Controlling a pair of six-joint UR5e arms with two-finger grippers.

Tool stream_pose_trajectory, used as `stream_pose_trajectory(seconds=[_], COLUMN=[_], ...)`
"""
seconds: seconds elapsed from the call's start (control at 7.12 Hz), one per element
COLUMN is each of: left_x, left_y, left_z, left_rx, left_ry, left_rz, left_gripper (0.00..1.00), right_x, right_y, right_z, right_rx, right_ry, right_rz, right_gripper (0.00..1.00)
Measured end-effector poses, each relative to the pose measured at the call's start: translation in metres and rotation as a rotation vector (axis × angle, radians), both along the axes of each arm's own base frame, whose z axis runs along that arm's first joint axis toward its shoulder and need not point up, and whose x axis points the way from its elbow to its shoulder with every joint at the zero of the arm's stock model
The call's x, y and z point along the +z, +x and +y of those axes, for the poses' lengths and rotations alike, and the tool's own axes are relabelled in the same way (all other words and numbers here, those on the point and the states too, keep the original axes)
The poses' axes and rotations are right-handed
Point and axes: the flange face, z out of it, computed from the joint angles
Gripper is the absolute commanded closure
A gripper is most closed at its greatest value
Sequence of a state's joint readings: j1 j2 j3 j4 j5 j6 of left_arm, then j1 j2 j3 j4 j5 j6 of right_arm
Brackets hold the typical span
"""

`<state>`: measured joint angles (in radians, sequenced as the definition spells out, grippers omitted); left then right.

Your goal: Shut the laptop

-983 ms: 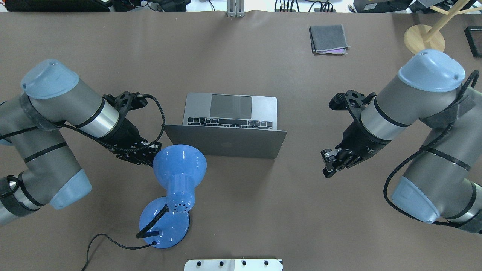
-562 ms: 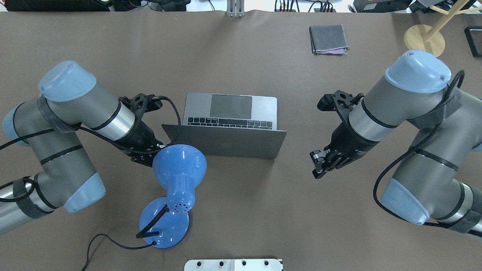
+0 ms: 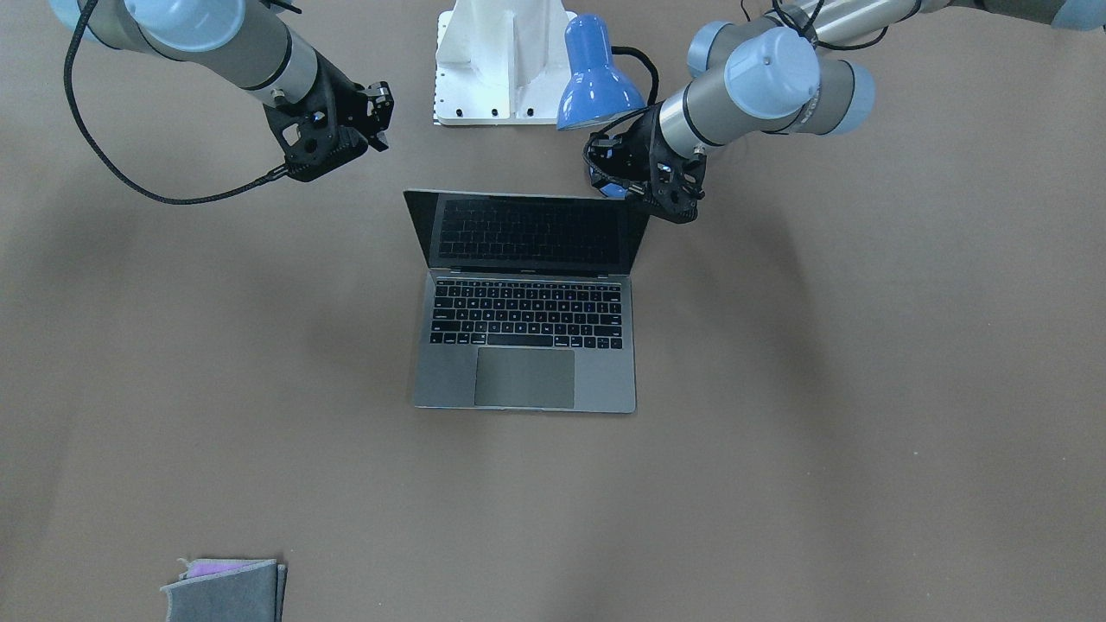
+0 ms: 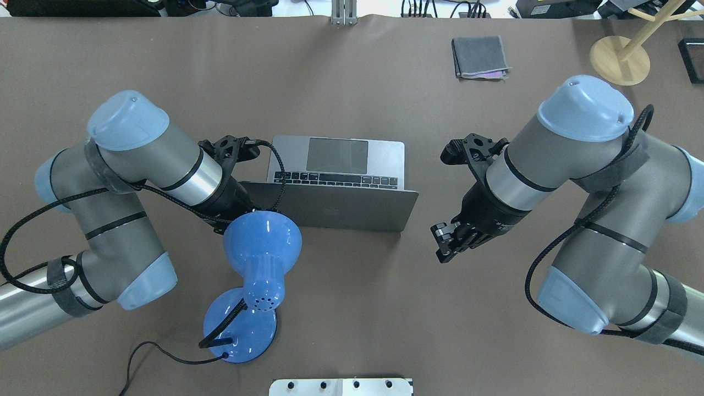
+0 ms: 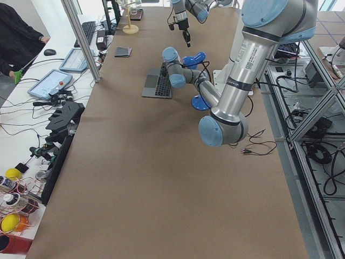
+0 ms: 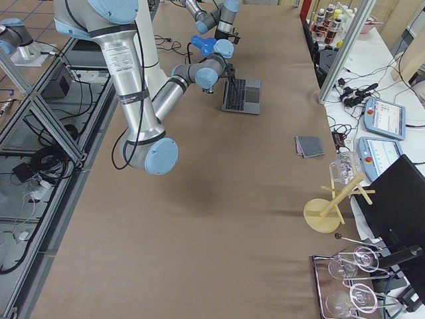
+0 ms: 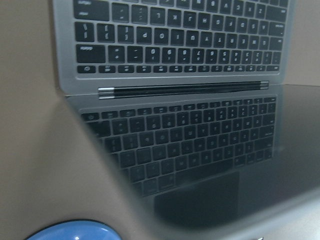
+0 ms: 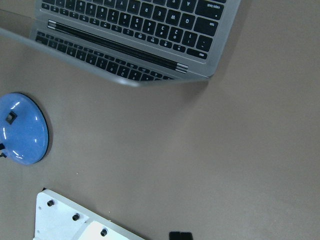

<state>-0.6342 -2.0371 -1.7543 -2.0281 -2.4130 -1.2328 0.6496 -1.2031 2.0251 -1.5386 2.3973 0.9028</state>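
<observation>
Metal and glass make the laptop (image 4: 336, 165) stiff yet fragile, and I judge it light enough to skid on the surface (image 4: 352, 319). It sits open mid-surface, lid raised, keyboard on the far side from the robot. A push belongs on the lid's back near the top edge, never the screen. In the overhead view the left hand (image 3: 661, 197) hangs at the lid's 9 o'clock corner, just beside the blue lamp (image 4: 262, 236). The right hand (image 4: 444, 245) hovers at 4 o'clock, apart from the lid. The right hand's fingers are together; I cannot tell whether the left hand's are apart or together.

Silver-grey arms (image 4: 555, 159), blue caps (image 4: 127, 118), black cables (image 3: 173, 202).
</observation>
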Motion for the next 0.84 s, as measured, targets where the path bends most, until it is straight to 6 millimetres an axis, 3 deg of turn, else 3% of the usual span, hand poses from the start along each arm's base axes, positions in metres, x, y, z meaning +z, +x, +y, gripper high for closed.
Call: stream_pose_trajectory(seconds=[0.28,0.56,0.84], left_x=[0.001,0.007,0.009], left_y=[0.005,-0.004,-0.008], left_z=[-0.019,-0.040,-0.055], left_rx=[-0.036,-0.078,-0.101], left_ry=[0.008,0.006,0.001], left_rz=[-0.013,-0.027,-0.035], left_gripper=[1.00,1.00,1.00], right_x=[-0.013,-0.012,-0.021], right_y=[-0.019,-0.039,-0.045], right_z=[-0.013,-0.033,-0.066], right_rx=[0.020,0.059,0.122], right_ry=[0.036,0.094,0.124], right_rz=[-0.013,-0.042,-0.043], right_gripper=[1.00,1.00,1.00])
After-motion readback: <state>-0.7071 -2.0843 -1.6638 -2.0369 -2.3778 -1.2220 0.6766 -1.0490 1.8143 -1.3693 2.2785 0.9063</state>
